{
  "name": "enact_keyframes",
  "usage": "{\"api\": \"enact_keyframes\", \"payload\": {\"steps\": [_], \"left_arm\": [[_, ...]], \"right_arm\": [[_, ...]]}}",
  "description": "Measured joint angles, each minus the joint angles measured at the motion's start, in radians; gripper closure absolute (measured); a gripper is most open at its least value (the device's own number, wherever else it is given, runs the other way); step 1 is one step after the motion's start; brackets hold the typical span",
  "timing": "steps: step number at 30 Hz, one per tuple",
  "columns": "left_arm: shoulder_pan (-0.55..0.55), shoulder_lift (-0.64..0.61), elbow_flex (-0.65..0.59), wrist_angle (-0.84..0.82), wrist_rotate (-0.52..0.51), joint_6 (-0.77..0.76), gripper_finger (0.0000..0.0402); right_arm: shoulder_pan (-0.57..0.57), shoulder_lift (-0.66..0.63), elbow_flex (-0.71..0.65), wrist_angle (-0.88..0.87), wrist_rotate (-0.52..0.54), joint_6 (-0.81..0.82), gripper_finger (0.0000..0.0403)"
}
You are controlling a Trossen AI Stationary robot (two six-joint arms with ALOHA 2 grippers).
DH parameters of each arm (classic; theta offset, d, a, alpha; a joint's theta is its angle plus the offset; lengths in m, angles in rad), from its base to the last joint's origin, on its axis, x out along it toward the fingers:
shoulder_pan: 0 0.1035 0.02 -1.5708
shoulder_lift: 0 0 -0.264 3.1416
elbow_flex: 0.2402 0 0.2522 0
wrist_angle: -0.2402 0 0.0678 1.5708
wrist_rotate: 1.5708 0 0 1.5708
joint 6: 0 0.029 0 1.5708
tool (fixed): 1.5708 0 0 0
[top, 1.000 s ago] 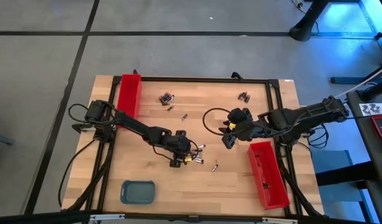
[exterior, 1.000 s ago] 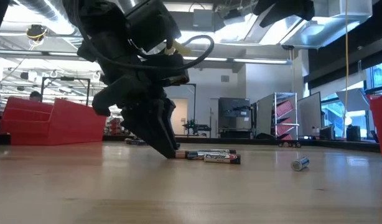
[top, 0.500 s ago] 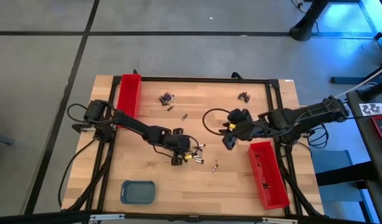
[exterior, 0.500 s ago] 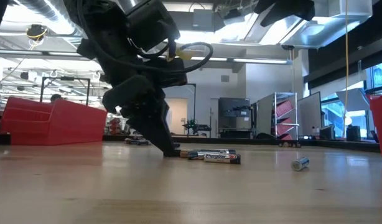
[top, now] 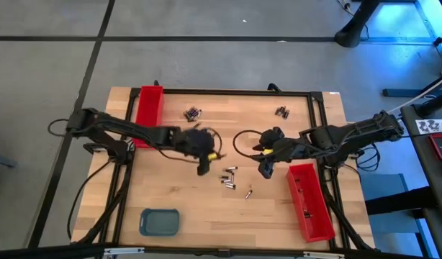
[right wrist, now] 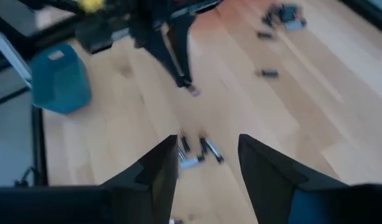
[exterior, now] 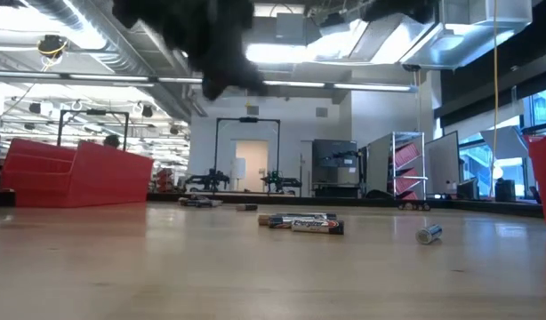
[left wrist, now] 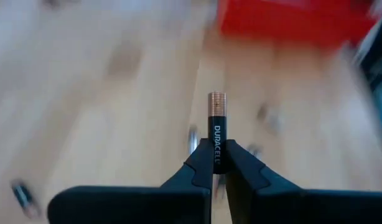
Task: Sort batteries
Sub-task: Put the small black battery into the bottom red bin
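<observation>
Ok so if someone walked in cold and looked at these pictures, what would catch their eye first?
Probably the left gripper, lifted off the table near its middle, pinching a black and copper Duracell battery by one end. Next, the little cluster of loose batteries on the wood just below it, with the right gripper open nearby. Then the two long red trays, one at the table's back left and one at its front right.

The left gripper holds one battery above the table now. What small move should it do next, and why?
Probably carry it toward the open right gripper, to hand it over. The left gripper is shut on a battery and is lifted clear of the table, so only the transfer remains. The right gripper waits open over the loose batteries.
</observation>
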Motion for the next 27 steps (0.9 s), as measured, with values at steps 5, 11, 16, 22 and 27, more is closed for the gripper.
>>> {"api": "enact_keyframes", "payload": {"steps": [5,11,16,22,27], "left_arm": [[0.046,-0.096,0.0,0.168,0.055,-0.041,0.0398],[0.055,-0.134,0.002,0.273,0.064,-0.07,0.0398],[0.053,-0.133,0.001,0.216,0.064,-0.062,0.04],[0.052,-0.131,0.001,0.168,0.064,-0.048,0.0401],[0.054,-0.131,0.001,0.158,0.064,-0.029,0.0401]], "right_arm": [[0.0,0.0,0.0,0.153,0.081,-0.09,0.0233],[-0.008,-0.001,0.0,0.253,0.095,-0.138,0.0233],[-0.007,-0.005,0.0,0.199,0.091,-0.12,0.0233],[-0.007,-0.005,0.0,0.19,0.079,-0.095,0.0233],[-0.007,-0.005,0.0,0.185,0.079,-0.079,0.0233]]}}
